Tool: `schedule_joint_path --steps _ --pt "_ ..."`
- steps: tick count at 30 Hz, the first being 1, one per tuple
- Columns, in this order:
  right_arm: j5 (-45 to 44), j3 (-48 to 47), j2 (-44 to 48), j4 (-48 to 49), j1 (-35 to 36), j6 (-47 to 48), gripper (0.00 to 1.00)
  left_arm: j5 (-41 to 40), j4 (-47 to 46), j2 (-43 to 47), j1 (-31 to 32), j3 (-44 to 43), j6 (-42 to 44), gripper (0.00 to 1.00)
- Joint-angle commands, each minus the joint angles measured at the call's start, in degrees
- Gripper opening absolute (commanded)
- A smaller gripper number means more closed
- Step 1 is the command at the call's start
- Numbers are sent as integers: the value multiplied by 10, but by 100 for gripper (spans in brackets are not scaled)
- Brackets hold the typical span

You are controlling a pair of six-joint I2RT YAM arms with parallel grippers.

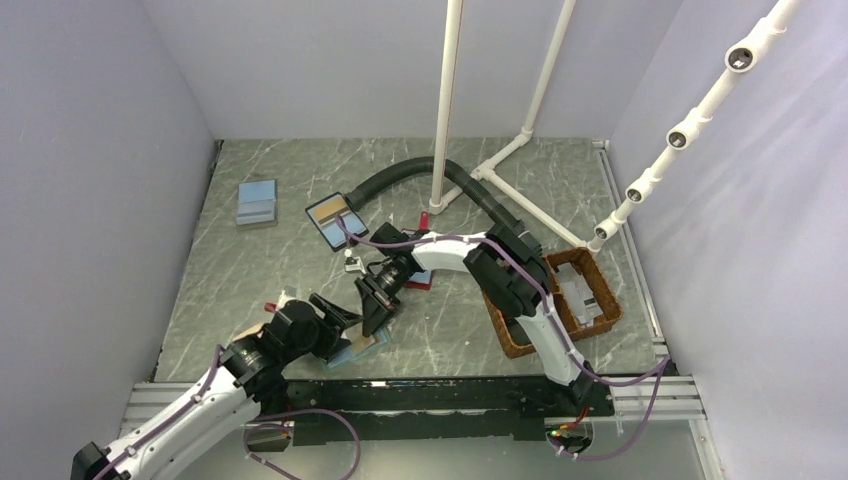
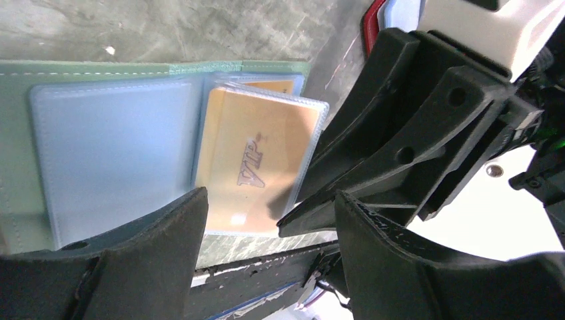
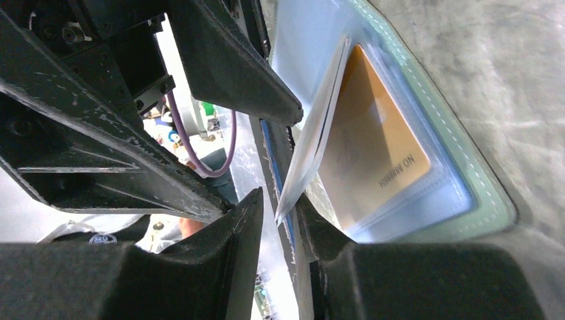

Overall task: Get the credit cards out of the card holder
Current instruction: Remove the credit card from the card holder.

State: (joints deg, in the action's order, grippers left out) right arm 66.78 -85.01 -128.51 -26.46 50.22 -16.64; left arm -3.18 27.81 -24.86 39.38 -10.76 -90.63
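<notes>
The teal card holder [image 1: 362, 348] lies open at the table's near edge, its pale blue sleeves [image 2: 113, 153] facing up. A tan credit card [image 2: 256, 157] marked VIP sits in a clear sleeve; another tan card shows in the right wrist view [image 3: 373, 147]. A thin pale sheet edge [image 3: 313, 133], sleeve or card I cannot tell, stands lifted off the holder [image 3: 480, 193]. Its tip lies between the narrowly parted fingers of my right gripper [image 3: 280, 200], touching one finger [image 3: 333, 253]. My left gripper [image 2: 270, 200] is open and empty just above the holder's near edge, close beside the right gripper [image 1: 376, 308].
A blue holder [image 1: 257, 203], a black-edged holder [image 1: 334, 218] and a red-edged holder [image 1: 422, 280] lie further back. A wicker basket [image 1: 512, 335] stands at the right. White pipe frame [image 1: 446, 100] and a black hose [image 1: 400, 175] stand behind. The table's front edge [image 2: 266, 257] is right beside the holder.
</notes>
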Motion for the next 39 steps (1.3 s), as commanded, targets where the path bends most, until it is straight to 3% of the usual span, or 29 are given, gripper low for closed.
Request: schedule_joint_path --steps 1,21,28,33,39 --pt "109 -47 8 -3 29 -7 27 -82 89 19 -1 -9 -35 75" --pt "76 -110 -27 -40 35 -4 31 -120 172 78 -2 -19 -63 76" --pt "-67 -113 -10 -100 30 57 31 -129 226 98 -1 -36 -62 75" --pt "-90 -113 17 -110 25 80 32 -134 252 100 -2 -51 -50 75" --pt "-56 -124 33 -121 36 103 44 -123 193 95 -2 -30 -34 74"
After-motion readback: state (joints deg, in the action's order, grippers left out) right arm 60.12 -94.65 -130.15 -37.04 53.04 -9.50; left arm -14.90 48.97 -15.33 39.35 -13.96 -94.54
